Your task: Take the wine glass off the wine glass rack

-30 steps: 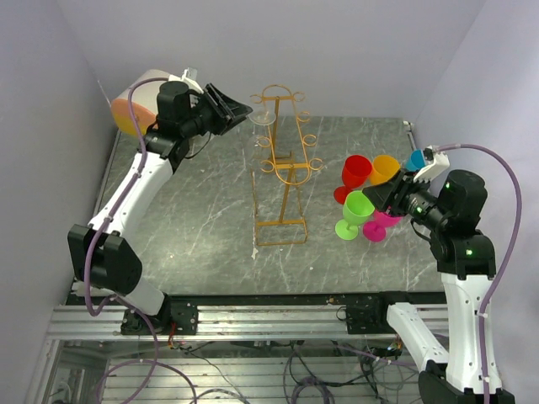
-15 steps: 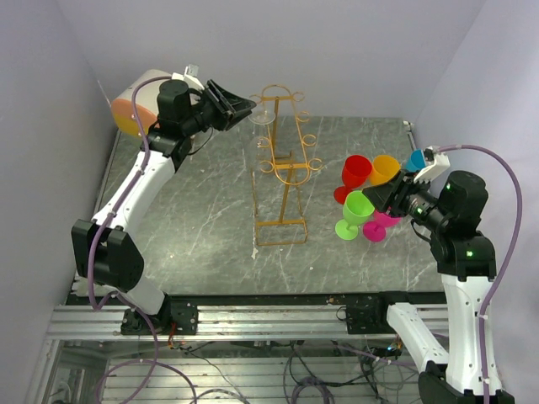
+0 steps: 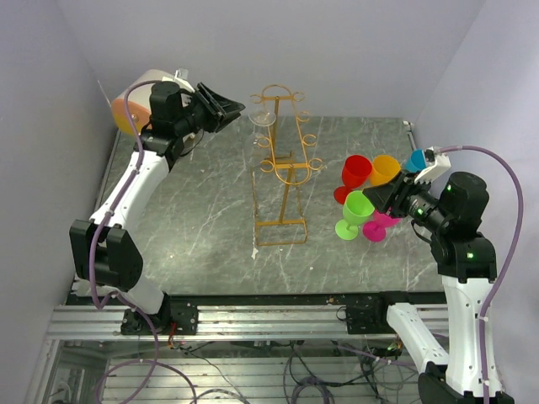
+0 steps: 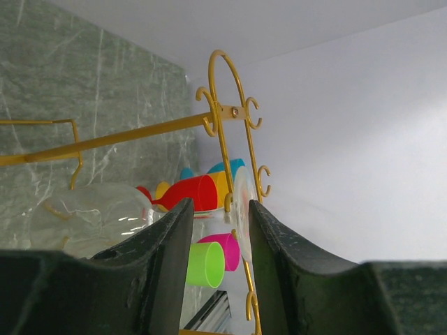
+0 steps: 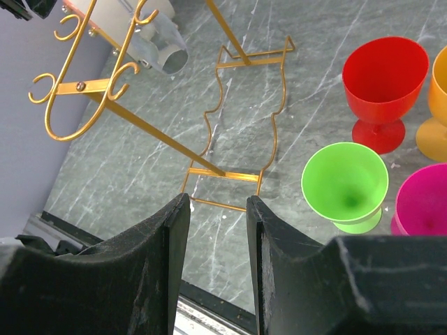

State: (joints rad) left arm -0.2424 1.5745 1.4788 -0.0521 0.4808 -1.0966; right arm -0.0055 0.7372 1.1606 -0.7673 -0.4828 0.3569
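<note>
The golden wire wine glass rack stands mid-table. A clear wine glass hangs upside down from its upper left arm. My left gripper is open, level with the glass and just left of it, touching nothing. In the left wrist view the glass bowl sits left of the fingers and its foot rests on the rack, beyond the open gripper. My right gripper is open and empty beside the coloured cups. The right wrist view shows the rack and the glass far from that gripper.
Coloured plastic goblets stand right of the rack: red, orange, green, pink and blue. They show in the right wrist view too: green, red. An orange-and-white round object sits at the far left corner.
My left gripper has drawn back a little to the left, away from the hanging glass. The right arm, rack and glass have not moved.
</note>
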